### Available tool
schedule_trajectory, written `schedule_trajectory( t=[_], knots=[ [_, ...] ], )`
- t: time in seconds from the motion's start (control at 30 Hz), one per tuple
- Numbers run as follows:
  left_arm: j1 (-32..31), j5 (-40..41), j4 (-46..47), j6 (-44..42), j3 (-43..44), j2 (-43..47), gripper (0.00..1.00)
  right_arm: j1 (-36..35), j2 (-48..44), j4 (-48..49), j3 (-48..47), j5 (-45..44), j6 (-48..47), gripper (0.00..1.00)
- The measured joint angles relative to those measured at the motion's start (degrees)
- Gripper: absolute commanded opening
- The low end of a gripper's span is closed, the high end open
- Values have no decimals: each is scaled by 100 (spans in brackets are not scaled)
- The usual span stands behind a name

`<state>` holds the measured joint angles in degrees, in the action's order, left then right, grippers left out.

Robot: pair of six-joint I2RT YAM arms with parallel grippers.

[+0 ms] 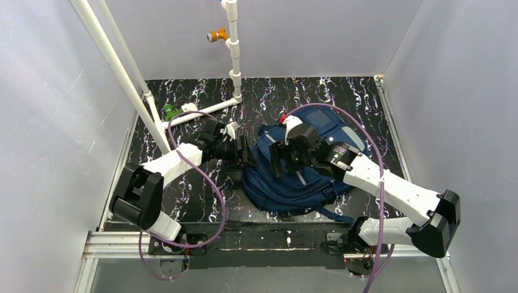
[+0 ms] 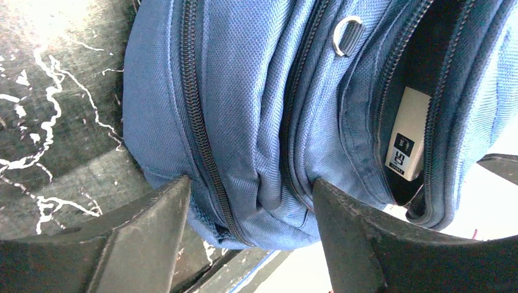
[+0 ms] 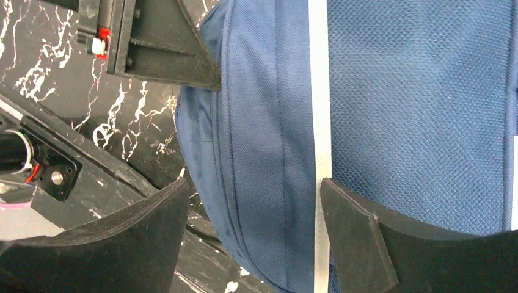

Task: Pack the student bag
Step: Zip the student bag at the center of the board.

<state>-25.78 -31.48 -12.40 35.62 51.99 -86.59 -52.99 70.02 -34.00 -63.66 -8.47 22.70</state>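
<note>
Left claw (image 2: 250,182) spread astride student bag (image 1: 293,186) edge, right claw (image 3: 253,183) spread over it, white pipes (image 1: 234,61) behind

Robot lab test cell, plain pale grey panel walls (image 1: 49,91), black white-veined marble-pattern tabletop (image 1: 342,97), white plastic pipe frame (image 1: 234,61), aluminium base rail (image 1: 116,239)

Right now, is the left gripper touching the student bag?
Cannot tell. Left wrist view: the open left gripper straddles the edge of the student bag; no gap visible, yet no plain contact either.
</note>
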Motion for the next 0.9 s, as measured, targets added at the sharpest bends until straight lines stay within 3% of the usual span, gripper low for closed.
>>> schedule_trajectory(
  t=[0.07,0.23,0.67,0.9],
  knots=[
    [2,-101,269,120,-151,-7,42,0,-31,0,-2,-63,81,88],
    [-28,-260,706,372,-372,31,0,0,-28,-138,-118,-251,173,88],
    [-120,-179,697,1231,-570,1235,0,-2,223,-1047,-1130,-658,289,84],
    [-267,-155,586,1641,-570,1746,0,39,1818,-1812,-3700,-960,-236,83]
  ],
)
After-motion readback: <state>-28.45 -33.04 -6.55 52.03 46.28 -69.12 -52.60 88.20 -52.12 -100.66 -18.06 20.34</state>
